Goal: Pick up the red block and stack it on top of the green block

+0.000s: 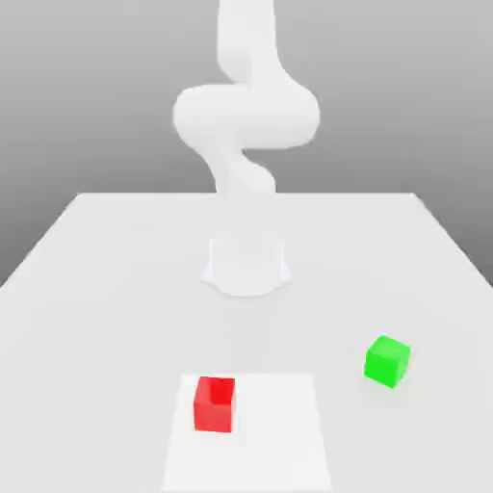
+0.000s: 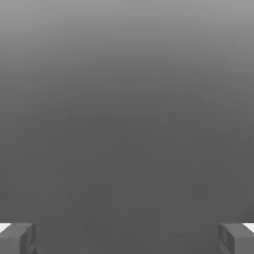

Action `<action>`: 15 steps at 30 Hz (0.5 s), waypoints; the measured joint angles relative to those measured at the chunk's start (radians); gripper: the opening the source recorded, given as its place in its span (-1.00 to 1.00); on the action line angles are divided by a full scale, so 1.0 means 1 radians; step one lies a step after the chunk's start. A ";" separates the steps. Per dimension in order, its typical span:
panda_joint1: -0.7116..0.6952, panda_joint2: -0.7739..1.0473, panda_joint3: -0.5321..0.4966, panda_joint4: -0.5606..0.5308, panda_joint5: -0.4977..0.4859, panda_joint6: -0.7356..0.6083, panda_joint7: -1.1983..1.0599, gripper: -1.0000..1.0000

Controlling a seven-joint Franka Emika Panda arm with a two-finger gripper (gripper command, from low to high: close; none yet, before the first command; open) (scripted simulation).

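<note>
The red block [image 1: 214,403] is a small bright-red cube resting on the white table [image 1: 116,289], near its front edge and slightly toward the exterior view's left. Further toward the exterior view's right and a little farther back sits the green block [image 1: 386,361], a cube of similar size, well apart from the red one. In the hand view my gripper [image 2: 127,238] is open. Its two grey fingertips [image 2: 17,238] stand far apart with nothing between them, in front of plain grey background.
The white arm [image 1: 246,116] rises from its base [image 1: 246,265] at the middle of the table and bends upward out of the frame. A paler square patch [image 1: 270,443] lies under the red block. Bare tabletop surrounds both blocks.
</note>
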 joint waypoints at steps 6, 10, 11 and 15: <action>-0.027 0.231 -0.003 -0.127 -0.023 0.134 0.011 0.00; -0.042 0.376 -0.011 -0.208 -0.031 0.218 0.013 0.00; -0.048 0.412 -0.011 -0.228 -0.031 0.239 0.012 0.00; -0.056 0.557 -0.024 -0.309 -0.026 0.325 0.004 0.00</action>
